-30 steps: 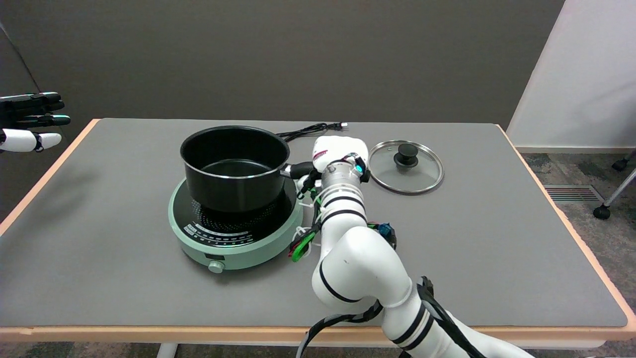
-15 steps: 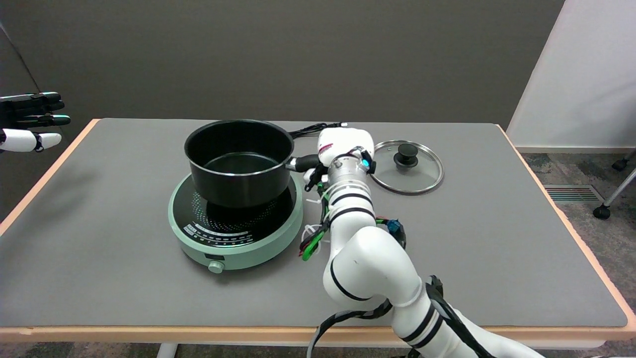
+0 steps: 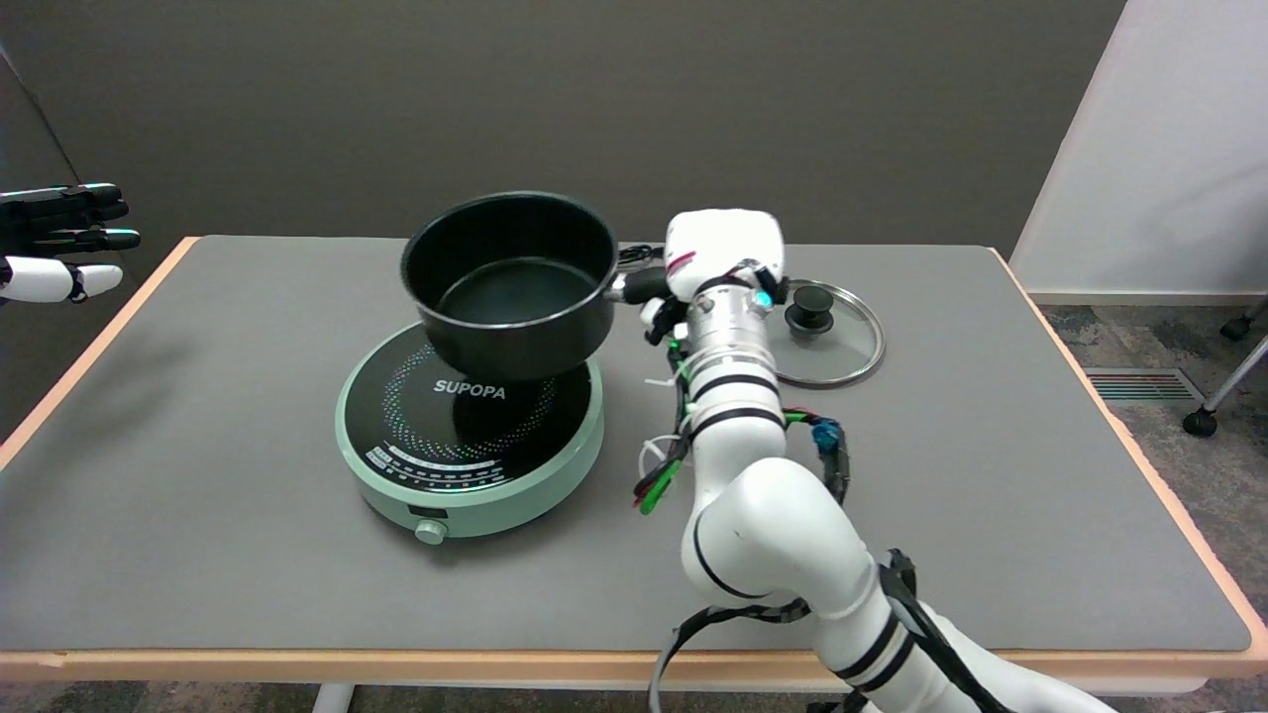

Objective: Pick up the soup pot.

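Observation:
The black soup pot (image 3: 510, 282) hangs in the air above the back right part of the green induction cooker (image 3: 471, 436), tilted slightly toward me, with nothing inside. Its short black handle (image 3: 642, 286) sticks out to the right. My right hand (image 3: 721, 255) grips that handle; its white back faces the camera and the fingers are mostly hidden beneath it. The pot's bottom is clear of the cooker's black top, where the word SUPOPA now shows.
A glass lid (image 3: 824, 332) with a black knob lies flat on the grey table (image 3: 991, 475) just right of my wrist. The cooker's black power cord (image 3: 639, 253) runs behind the pot. The idle left hand (image 3: 59, 243) hovers at the upper left.
My right hand has lifted the pot off the cooker, up and a little to the right. The cooker top, covered before, is now exposed.

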### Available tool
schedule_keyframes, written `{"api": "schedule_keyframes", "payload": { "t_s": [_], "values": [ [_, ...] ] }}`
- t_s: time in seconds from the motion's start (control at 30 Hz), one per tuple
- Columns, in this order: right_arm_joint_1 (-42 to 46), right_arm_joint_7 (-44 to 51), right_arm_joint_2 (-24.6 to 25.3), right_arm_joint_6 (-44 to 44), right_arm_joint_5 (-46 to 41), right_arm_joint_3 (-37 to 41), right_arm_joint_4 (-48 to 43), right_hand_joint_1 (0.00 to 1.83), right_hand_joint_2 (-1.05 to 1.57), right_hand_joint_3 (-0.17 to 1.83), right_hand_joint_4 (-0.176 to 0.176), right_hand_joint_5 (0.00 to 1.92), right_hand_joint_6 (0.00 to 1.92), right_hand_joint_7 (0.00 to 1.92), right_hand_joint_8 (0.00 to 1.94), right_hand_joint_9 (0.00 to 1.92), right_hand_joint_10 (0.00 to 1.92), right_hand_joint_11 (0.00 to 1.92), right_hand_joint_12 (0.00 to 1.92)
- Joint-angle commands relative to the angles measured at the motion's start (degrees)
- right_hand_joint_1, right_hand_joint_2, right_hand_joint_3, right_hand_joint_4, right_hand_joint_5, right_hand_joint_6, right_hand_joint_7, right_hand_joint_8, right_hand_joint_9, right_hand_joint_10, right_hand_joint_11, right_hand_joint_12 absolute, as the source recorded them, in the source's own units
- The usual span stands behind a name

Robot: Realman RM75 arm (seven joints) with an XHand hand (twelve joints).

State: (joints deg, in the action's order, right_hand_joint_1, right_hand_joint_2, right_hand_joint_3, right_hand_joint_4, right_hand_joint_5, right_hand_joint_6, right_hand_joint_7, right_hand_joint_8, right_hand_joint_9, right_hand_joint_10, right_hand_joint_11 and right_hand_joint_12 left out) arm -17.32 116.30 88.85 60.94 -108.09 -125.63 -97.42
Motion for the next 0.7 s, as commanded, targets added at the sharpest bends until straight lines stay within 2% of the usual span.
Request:
{"api": "schedule_keyframes", "payload": {
  "t_s": [0.03, 0.3, 0.4, 0.53, 0.7],
  "values": [
    [6.54, -2.02, -8.24, -1.73, 11.39, 4.52, -8.2, 0.88, 1.27, 0.93, -0.043, 1.91, 1.91, 1.91, 1.91, 1.91, 1.91, 1.91, 1.91],
    [11.73, -2.02, -9.37, -0.08, 17.65, 7.16, -9.81, 0.92, 1.22, 1.03, -0.053, 1.92, 1.92, 1.92, 1.92, 1.92, 1.92, 1.92, 1.92],
    [13.37, -2.02, -10.01, -0.08, 19.34, 8.62, -9.77, 0.93, 1.2, 1.09, -0.045, 1.92, 1.92, 1.92, 1.92, 1.92, 1.92, 1.92, 1.92],
    [14.68, -2.85, -11.97, -0.18, 18.2, 10.63, -9.45, 0.94, 1.18, 1.16, -0.034, 1.92, 1.92, 1.92, 1.92, 1.92, 1.92, 1.92, 1.92],
    [16.57, -11.98, -14.79, -0.11, 13.77, 15.16, -9.41, 0.95, 1.16, 1.21, -0.027, 1.92, 1.92, 1.92, 1.92, 1.92, 1.92, 1.92, 1.92]
  ]
}}
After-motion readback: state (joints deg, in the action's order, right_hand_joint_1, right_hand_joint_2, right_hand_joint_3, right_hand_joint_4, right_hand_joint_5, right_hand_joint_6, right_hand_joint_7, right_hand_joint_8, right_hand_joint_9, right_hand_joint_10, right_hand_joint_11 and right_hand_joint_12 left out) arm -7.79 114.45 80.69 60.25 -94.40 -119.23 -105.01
